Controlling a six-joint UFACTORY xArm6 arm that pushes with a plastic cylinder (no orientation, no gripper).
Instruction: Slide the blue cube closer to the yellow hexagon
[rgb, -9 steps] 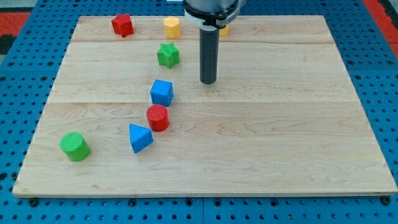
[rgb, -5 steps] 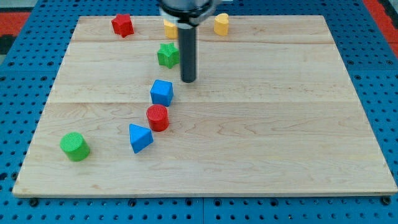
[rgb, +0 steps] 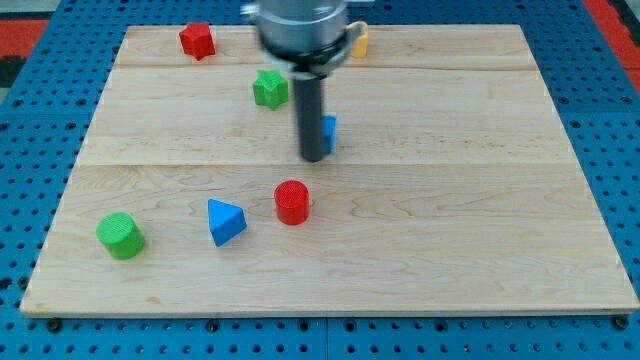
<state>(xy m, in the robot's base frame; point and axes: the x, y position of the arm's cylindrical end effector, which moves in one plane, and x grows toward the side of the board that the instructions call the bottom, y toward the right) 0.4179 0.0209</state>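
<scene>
The blue cube (rgb: 329, 132) lies near the board's middle, mostly hidden behind my dark rod, with only its right side showing. My tip (rgb: 313, 158) rests on the board against the cube's lower left. The yellow hexagon seen earlier at the view's top is now hidden behind the arm's body. A second yellow block (rgb: 359, 41) peeks out to the right of the arm at the top edge.
A green star (rgb: 269, 89) lies up and left of the tip. A red star (rgb: 197, 40) sits at the top left. A red cylinder (rgb: 292, 202) is below the tip, a blue pyramid (rgb: 225, 221) to its left, and a green cylinder (rgb: 121, 236) at the lower left.
The blue cube has shifted to the right and slightly up. The red cylinder has moved right and down. My rod swung left, then came back right and lower.
</scene>
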